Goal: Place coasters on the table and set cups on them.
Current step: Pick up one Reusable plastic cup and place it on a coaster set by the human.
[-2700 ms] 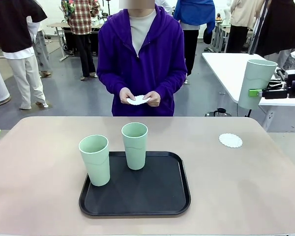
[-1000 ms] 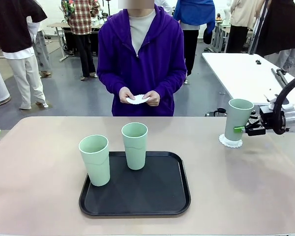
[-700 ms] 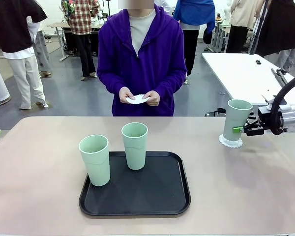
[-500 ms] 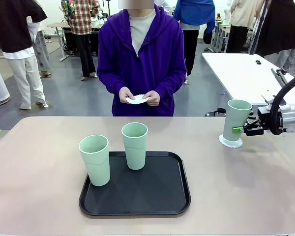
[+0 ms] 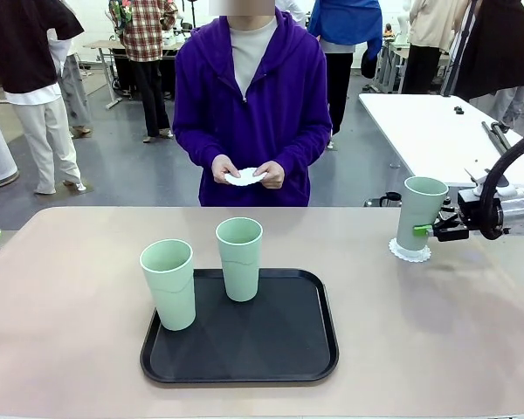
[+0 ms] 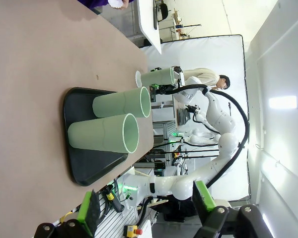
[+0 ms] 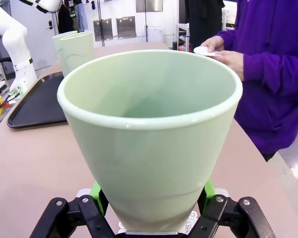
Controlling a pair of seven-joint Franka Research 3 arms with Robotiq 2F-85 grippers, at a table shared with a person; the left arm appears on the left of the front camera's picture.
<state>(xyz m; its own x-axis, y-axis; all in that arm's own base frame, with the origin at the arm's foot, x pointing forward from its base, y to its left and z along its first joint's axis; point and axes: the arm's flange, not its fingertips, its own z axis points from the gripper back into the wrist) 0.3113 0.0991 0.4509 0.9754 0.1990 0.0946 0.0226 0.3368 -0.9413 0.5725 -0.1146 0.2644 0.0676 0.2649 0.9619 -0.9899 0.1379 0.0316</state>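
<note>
The right hand [image 5: 432, 230] is clamped on a mint-green cup [image 5: 418, 209], its green pads low on the wall. The cup is held upright just above a lacy white coaster [image 5: 410, 254] near the far right edge of the bench [image 5: 70, 288]. Two more cups [image 5: 168, 284] stand upright on the black tray [image 5: 244, 349] at mid-bench. The left hand [image 6: 145, 206] hangs with its fingers wide apart, holding nothing. Across the bench, a person [image 5: 253, 96] holds another coaster [image 5: 245, 178] at waist height.
</note>
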